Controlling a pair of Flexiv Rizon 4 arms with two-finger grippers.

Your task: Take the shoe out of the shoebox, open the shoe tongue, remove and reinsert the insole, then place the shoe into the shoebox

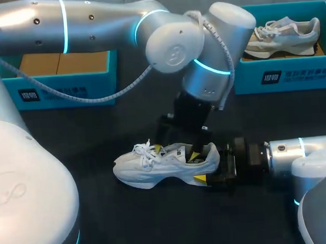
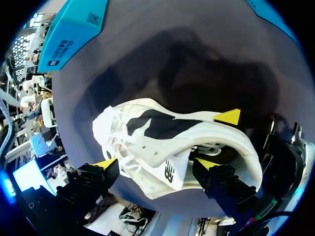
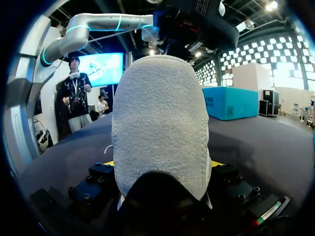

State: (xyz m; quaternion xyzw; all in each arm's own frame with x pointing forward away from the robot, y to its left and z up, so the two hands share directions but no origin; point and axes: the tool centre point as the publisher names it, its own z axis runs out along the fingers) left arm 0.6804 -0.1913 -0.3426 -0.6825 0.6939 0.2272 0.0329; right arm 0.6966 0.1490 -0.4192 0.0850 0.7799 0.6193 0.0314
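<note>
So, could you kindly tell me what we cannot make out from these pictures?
Insole: in the head view the left gripper covers only part of the shoe's opening; in the right wrist view the heel blocks it.
Left shoebox: its back hidden by the left arm, head view.
Right shoebox: its right end cut off by the head view's edge.

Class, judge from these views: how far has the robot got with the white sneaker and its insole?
Done: the white mesh sneaker lies on the dark table, outside the empty teal cardboard shoebox. In hand: the right gripper clamps its heel while the left gripper sits at the tongue. Remaining: no insole shows outside the shoe, so insole removal, reinsertion and boxing seemingly remain.
</note>
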